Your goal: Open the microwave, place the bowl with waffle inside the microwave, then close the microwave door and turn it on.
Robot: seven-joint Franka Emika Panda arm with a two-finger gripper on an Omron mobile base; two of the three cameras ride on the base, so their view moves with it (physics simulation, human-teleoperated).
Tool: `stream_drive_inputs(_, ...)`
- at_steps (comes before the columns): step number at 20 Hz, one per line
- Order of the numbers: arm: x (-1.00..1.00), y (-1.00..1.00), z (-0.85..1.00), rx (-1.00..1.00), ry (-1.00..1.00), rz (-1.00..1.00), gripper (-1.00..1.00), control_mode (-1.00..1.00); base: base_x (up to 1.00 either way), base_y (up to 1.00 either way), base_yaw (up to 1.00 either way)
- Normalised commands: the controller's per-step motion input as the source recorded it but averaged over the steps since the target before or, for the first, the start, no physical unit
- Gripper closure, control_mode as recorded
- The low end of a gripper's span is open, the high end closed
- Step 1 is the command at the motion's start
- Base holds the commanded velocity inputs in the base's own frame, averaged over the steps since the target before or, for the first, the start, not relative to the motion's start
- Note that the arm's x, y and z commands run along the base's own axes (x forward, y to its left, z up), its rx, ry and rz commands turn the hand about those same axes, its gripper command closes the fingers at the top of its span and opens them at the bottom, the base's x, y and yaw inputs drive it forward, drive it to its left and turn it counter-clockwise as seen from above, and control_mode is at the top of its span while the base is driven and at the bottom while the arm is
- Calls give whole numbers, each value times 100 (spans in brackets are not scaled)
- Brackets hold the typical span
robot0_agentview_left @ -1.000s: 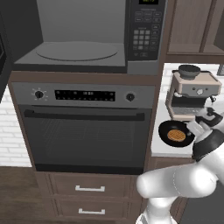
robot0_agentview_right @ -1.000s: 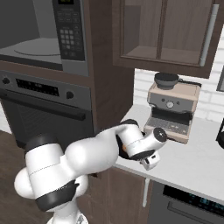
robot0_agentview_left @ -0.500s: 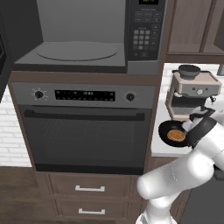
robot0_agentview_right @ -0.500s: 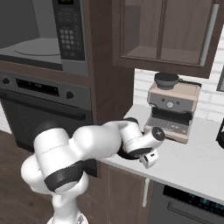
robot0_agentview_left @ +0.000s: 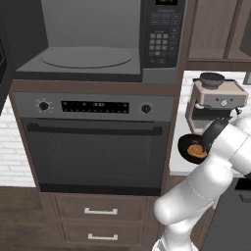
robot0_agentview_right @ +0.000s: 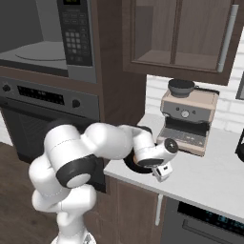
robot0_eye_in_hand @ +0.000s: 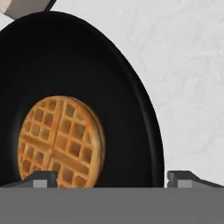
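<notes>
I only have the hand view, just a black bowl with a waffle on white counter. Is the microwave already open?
Observer: Yes, the grey built-in microwave shows its round turntable with nothing in front of it.
Operator: Where is the bowl relative to it?
Observer: The small black bowl with the golden waffle sits at the white counter's front corner, lower than the microwave and to its right.
Operator: What stands behind the bowl?
Observer: A beige coffee machine, against the wall.
Operator: Gripper?
Observer: The gripper is open, one fingertip on either side of the bowl's rim.
</notes>
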Motion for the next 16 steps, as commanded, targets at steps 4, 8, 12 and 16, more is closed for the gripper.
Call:
stream_drive_inputs(4,4,10,-18,0,0,0,100,-100,0,0,0)
stream_drive_inputs(8,0,14,-11,0,0,0,100,-100,0,0,0)
stream_drive_inputs(12,0,21,-11,0,0,0,100,-100,0,0,0)
stream_drive_inputs(16,0,36,-13,-2,0,0,100,-100,0,0,0)
